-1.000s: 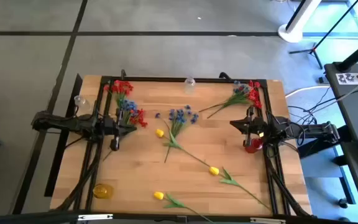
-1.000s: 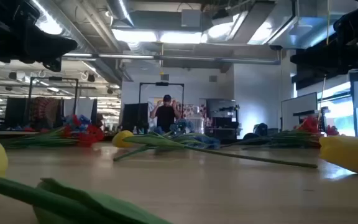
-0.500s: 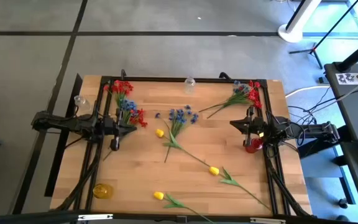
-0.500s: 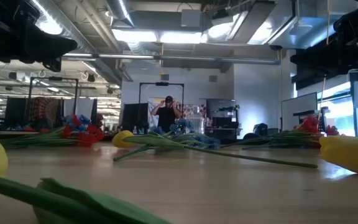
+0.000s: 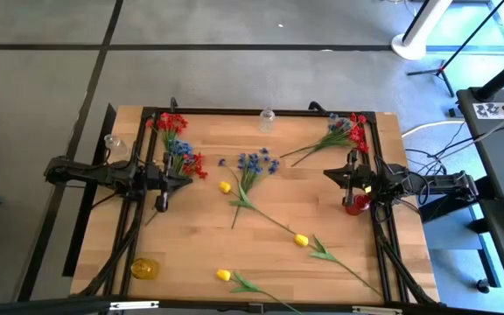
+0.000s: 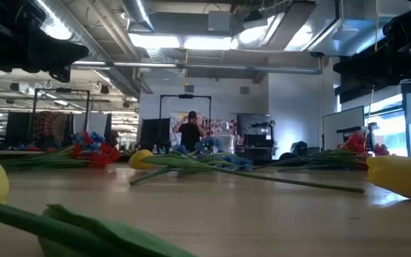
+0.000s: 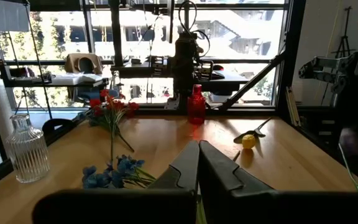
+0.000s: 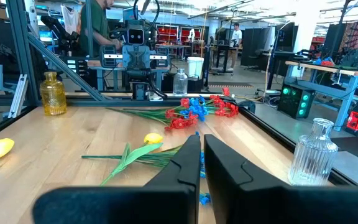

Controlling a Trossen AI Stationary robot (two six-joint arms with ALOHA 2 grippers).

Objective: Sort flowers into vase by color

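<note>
Flowers lie loose on the wooden table: a red bunch at the far left, a blue-and-red bunch just off my left gripper, a blue bunch in the middle, and a red-and-blue bunch at the far right. Yellow buds lie on long green stems. My left gripper hangs shut over the left side of the table, pointing right. My right gripper hangs shut over the right side, pointing left. Neither holds anything, as both wrist views show.
A red vase stands under my right arm. A yellow vase stands at the near left corner, a clear vase at the far edge and another clear one at the left edge. A black frame rims the table.
</note>
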